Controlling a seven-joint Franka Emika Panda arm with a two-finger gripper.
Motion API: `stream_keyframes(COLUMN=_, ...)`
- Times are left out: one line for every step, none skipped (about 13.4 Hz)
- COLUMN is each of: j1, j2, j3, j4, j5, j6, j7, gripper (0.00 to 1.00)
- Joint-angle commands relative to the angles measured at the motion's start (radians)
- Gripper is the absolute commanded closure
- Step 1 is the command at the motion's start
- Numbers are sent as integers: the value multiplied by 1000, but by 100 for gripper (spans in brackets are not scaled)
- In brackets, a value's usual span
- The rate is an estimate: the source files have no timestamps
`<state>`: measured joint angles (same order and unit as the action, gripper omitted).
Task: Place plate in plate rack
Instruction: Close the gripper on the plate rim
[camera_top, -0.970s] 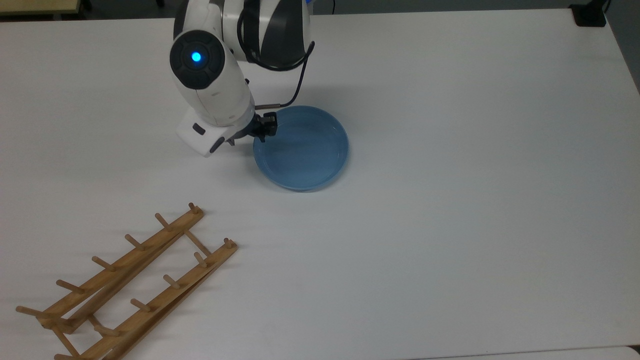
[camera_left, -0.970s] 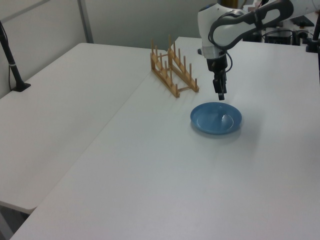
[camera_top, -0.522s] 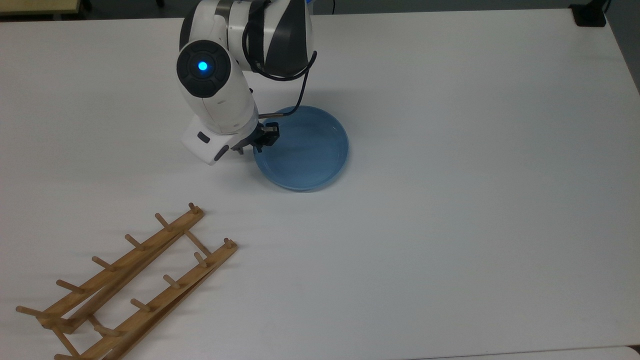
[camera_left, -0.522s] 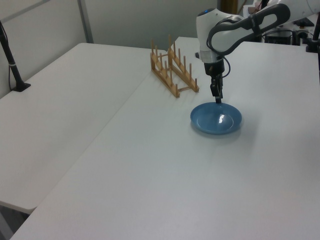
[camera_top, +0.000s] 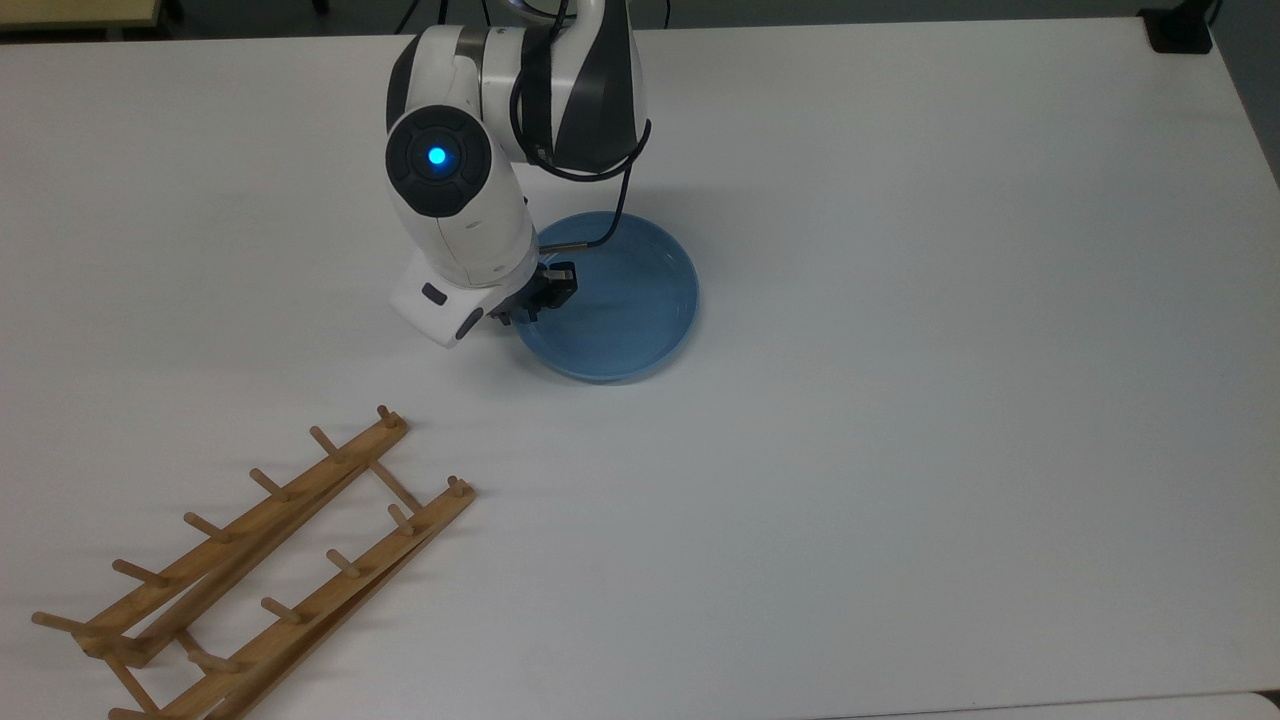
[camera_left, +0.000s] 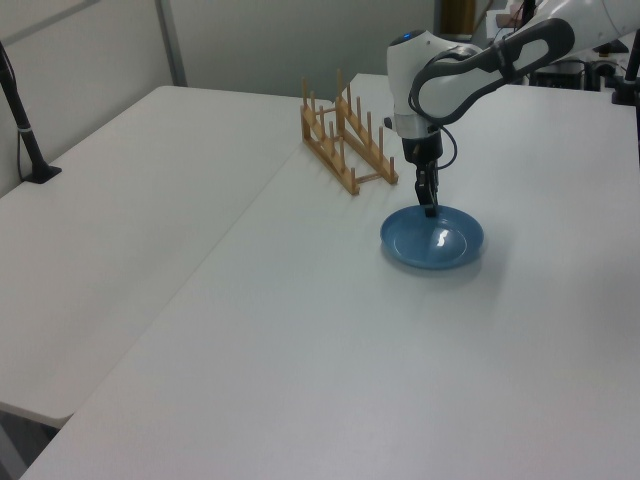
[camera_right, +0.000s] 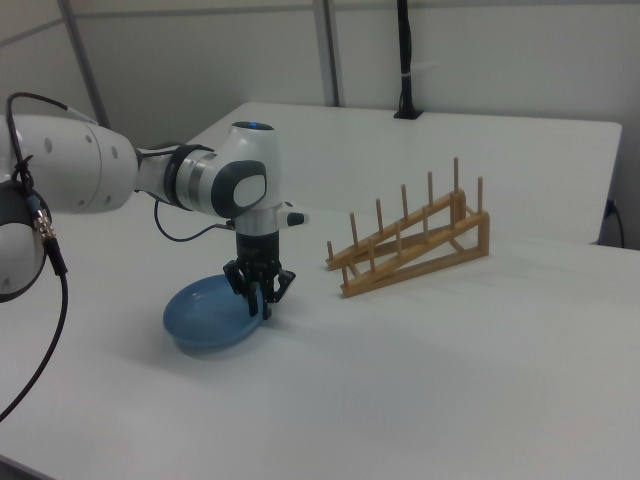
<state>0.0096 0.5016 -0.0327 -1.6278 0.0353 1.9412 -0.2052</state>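
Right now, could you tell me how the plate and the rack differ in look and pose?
The plate is round, blue and glossy; the rack is long, light-brown wood. The plate lies flat and low, while the rack slopes upward with upright pegs. The gripper, fingers open, is down at the plate's rim; the rack stands apart from the gripper, holding nothing. Both rest on the white table.
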Motion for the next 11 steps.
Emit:
stream_keyframes(j1=7, j2=-3, j3=-3, j4=-4, j5=15, j6=19, j7=6, gripper=75)
stream_keyframes(j1=7, j2=-3, j3=-3, j4=-6, j5=14, j6=21, j7=6, gripper=91)
stream_keyframes(j1=7, j2=-3, j3=-1, j4=-6, j5=12, j6=21, j7=6, gripper=100)
stream_keyframes(j1=9, j2=-3, j3=-1, j4=-6, j5=11, j6=21, j7=6, gripper=100)
stream_keyframes(j1=10, j2=-2, j3=0, j4=-6, j5=8, j6=21, j7=6, gripper=100)
stream_keyframes(j1=15, j2=-1, j3=0, j4=-6, j5=6, j6=21, j7=6, gripper=100)
stream_keyframes(j1=20, j2=-1, j3=0, j4=-6, j5=3, j6=21, j7=3, gripper=100)
stream_keyframes(j1=21, j2=-1, j3=0, j4=-6, j5=3, j6=19, j7=-5, gripper=100)
stream_keyframes(j1=21, j2=-6, j3=0, j4=-4, j5=3, j6=18, j7=-8, gripper=100)
stream_keyframes(j1=21, j2=-17, j3=0, j4=2, j5=3, j6=9, j7=-14, gripper=100)
stream_keyframes(j1=20, j2=-46, j3=2, j4=9, j5=6, j6=4, j7=-26, gripper=100)
